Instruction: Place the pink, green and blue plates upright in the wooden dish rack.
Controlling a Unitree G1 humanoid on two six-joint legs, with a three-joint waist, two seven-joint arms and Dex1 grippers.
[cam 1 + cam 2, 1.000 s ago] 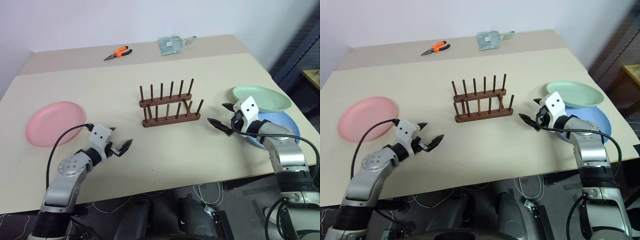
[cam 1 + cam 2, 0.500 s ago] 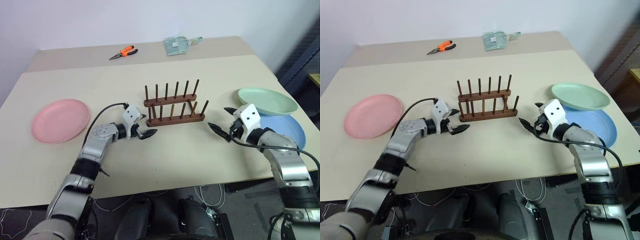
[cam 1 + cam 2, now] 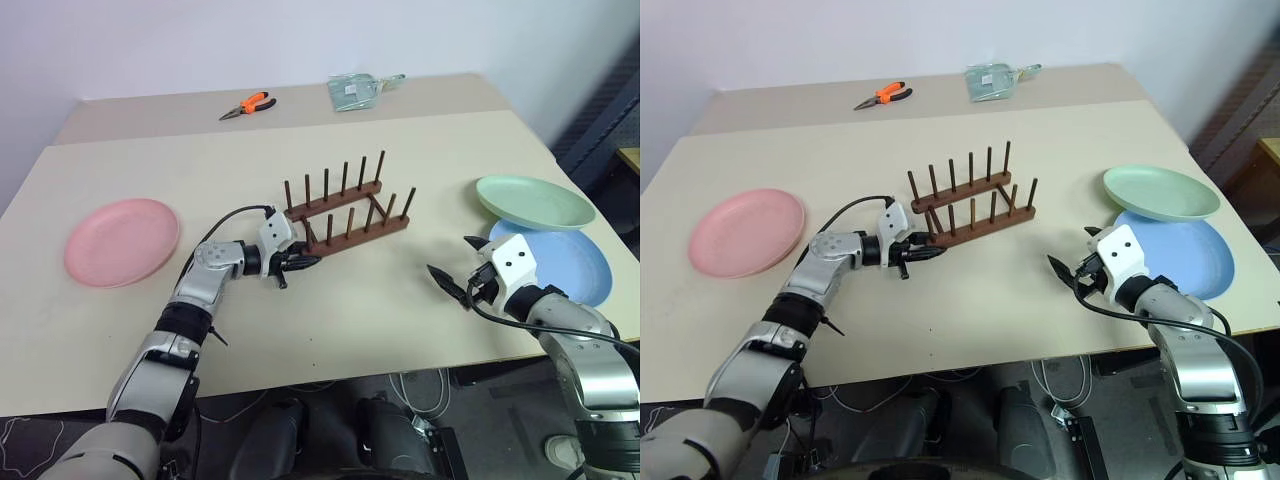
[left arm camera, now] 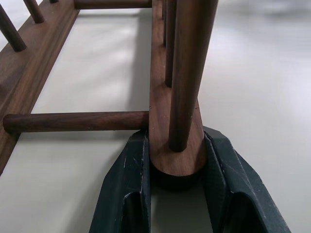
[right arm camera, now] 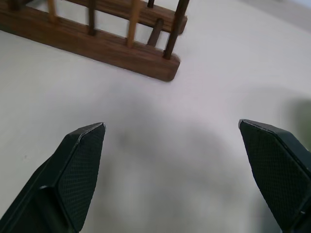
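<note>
We record a beige table (image 3: 400, 320). On it: wooden dish rack (image 3: 345, 210) at centre, angled; pink plate (image 3: 122, 241) at nine o'clock; green plate (image 3: 534, 201) at three o'clock, overlapping the blue plate (image 3: 565, 262) just nearer; orange-handled pliers (image 3: 248, 104) at eleven; a clear packet (image 3: 352, 91) at twelve.

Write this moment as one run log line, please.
left gripper: shut on rack rail end | right gripper: open, empty | plates: none racked

You have three plates on the table: one pink plate (image 3: 122, 242), one green plate (image 3: 534, 200), one blue plate (image 3: 565, 262). One wooden dish rack (image 3: 348, 212). One pair of orange-handled pliers (image 3: 246, 104), one packet (image 3: 355, 91), two grippers.
</note>
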